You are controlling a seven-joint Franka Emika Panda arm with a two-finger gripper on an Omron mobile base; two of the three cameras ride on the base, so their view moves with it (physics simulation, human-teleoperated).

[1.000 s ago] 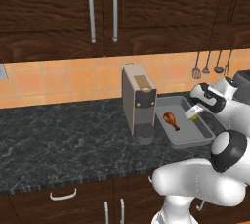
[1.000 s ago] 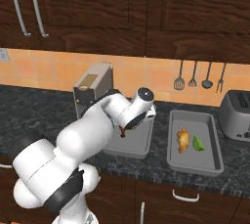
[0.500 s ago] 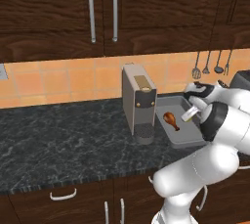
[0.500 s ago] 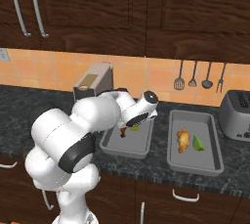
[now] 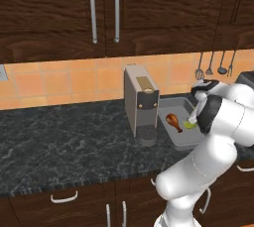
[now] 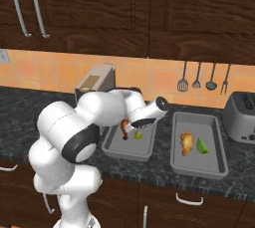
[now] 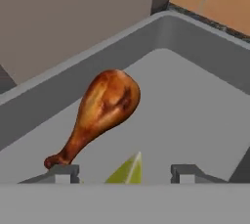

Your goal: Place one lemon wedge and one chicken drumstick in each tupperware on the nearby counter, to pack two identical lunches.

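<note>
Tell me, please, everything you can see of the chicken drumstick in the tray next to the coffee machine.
The drumstick is glossy orange-brown, roasted-looking, with a plump rounded meat end tapering to a thin, knobbed bone end. It lies flat on the floor of the grey tray, apart from the tray's walls. A yellow-green lemon wedge sits close beside its thin end; whether they touch is unclear. The pincer hovers over the wedge with its fingers apart, not gripping the drumstick.

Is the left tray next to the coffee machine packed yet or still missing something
Packed. The left tray holds both a drumstick and a lemon wedge, lying on its floor. The gripper hangs over the wedge, fingertips apart.
</note>
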